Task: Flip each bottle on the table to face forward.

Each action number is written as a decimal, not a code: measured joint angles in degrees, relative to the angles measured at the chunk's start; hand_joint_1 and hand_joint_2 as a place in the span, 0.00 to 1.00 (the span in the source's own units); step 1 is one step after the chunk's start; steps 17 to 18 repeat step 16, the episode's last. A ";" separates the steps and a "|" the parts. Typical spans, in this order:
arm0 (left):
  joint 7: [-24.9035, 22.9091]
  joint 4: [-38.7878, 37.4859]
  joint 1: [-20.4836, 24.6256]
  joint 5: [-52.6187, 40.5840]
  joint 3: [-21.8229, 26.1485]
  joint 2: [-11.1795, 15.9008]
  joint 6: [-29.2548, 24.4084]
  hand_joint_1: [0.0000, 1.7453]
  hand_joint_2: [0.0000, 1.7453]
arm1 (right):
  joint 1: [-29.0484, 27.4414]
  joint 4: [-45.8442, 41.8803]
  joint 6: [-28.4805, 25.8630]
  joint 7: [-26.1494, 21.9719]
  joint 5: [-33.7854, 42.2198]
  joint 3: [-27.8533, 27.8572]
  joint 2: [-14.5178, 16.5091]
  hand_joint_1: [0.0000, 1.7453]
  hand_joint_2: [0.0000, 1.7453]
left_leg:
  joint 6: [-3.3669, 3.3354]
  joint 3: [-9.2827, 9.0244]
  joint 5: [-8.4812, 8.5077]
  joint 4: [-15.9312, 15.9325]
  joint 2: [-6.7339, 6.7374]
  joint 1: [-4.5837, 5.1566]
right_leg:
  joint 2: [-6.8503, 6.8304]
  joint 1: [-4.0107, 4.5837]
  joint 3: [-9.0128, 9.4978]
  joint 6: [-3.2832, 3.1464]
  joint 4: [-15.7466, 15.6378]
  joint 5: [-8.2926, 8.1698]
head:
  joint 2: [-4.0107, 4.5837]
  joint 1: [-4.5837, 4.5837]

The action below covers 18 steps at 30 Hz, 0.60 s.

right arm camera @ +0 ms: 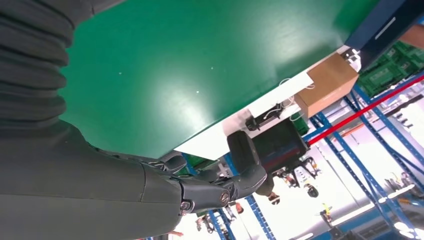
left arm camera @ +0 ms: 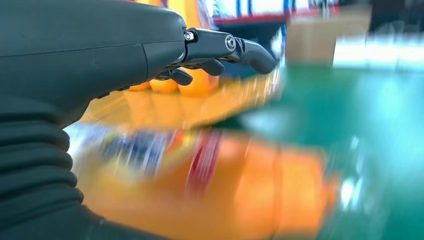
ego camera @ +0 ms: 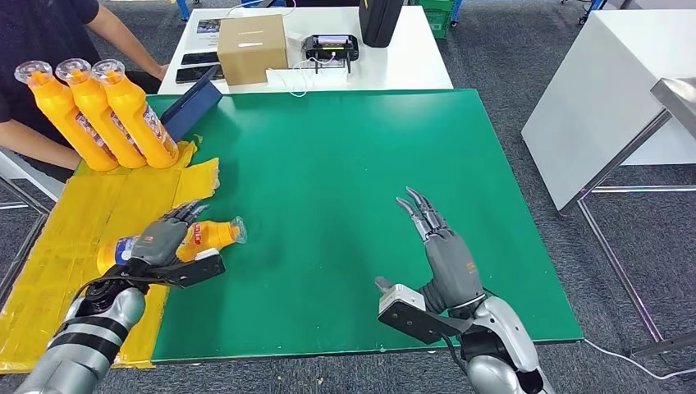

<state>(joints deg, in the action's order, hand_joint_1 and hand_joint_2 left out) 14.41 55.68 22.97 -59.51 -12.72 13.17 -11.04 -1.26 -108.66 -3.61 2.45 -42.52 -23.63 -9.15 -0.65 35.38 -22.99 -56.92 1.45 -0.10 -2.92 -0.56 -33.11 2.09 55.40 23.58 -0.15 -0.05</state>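
Bottle under left robot hand blurred in wrist view, label unreadable; the hand covers its middle.

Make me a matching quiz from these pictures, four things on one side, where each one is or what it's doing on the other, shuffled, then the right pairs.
1. lying orange plastic bottle
2. three orange plastic bottles with clear caps
3. brown cardboard box
4. right hand

A. on the white table
B. grouped on the yellow sheet
C. under the left hand
D. open over the green mat

Pairs: 1-C, 2-B, 3-A, 4-D
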 joint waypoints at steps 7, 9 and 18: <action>9.88 24.59 -10.22 32.92 10.03 -9.11 6.90 0.00 0.00 | -5.14 -2.83 -6.55 -10.13 7.57 2.50 4.38 0.00 0.00 | 0.00 0.11 -0.05 0.00 0.00 0.01 | 0.00 -0.01 -0.08 0.01 -0.01 0.02 | 0.00 0.01; 9.38 31.20 -11.93 39.13 10.91 -11.50 11.91 0.00 0.00 | -6.25 -3.59 -7.91 -11.59 7.91 2.92 5.83 0.00 0.00 | 0.00 0.10 -0.07 0.00 -0.01 0.01 | 0.01 -0.01 -0.09 0.01 -0.02 0.02 | 0.00 0.00; 6.02 43.70 -16.68 47.37 6.64 -16.48 20.71 0.00 0.00 | -8.68 -4.36 -11.16 -14.05 8.25 3.22 9.79 0.00 0.00 | -0.01 0.09 -0.08 0.01 -0.01 0.01 | 0.00 -0.01 -0.08 0.01 -0.02 0.03 | -0.01 -0.01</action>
